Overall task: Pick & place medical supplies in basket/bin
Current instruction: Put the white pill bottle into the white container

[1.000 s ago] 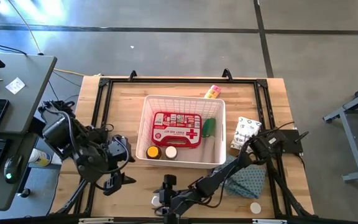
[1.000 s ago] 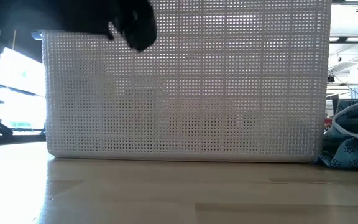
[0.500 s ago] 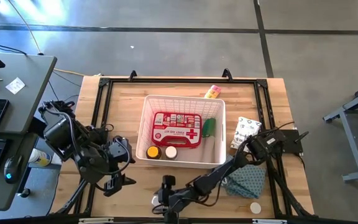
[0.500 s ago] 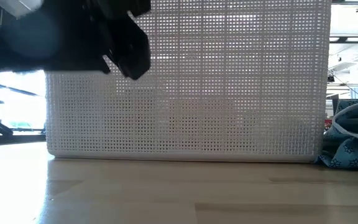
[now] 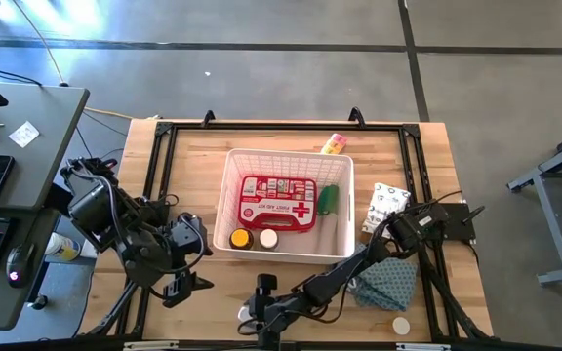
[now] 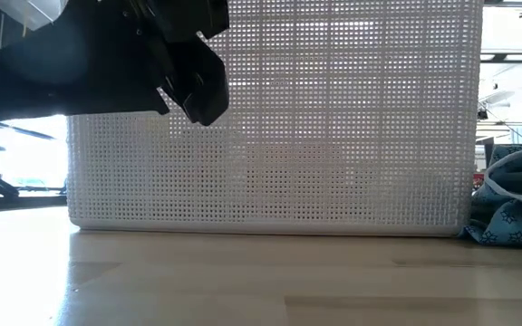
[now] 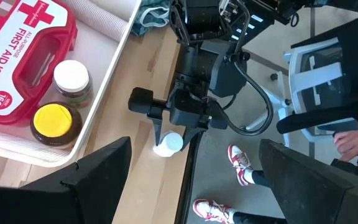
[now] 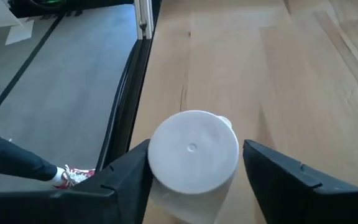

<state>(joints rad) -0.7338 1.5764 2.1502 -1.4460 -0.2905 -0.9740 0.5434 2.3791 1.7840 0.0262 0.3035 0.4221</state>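
Note:
The white lattice basket stands mid-table. In it lie the red first-aid case, a green roll, a yellow-capped bottle and a white-capped bottle. The rainbow pill organiser lies at the basket's far rim. A small white-capped bottle stands upright by the table's near edge. My right gripper is open above it, one finger on each side of the cap. My left gripper is open, off the basket's near left corner. My right gripper comes from above at the small bottle's white cap, which sits between its open fingers. One finger stands close against the cap's side, the other apart from it. Whether any finger touches the cap, I cannot tell.
A patterned white box and a crumpled blue cloth lie right of the basket. A round white lid sits near the right front corner. A person's shoes show beyond the near edge. Bare wood lies left of the basket.
My right gripper has come down by the small bottle. In the low view its dark body has moved into the upper left of the picture, in front of the basket. Nothing in the basket has moved.

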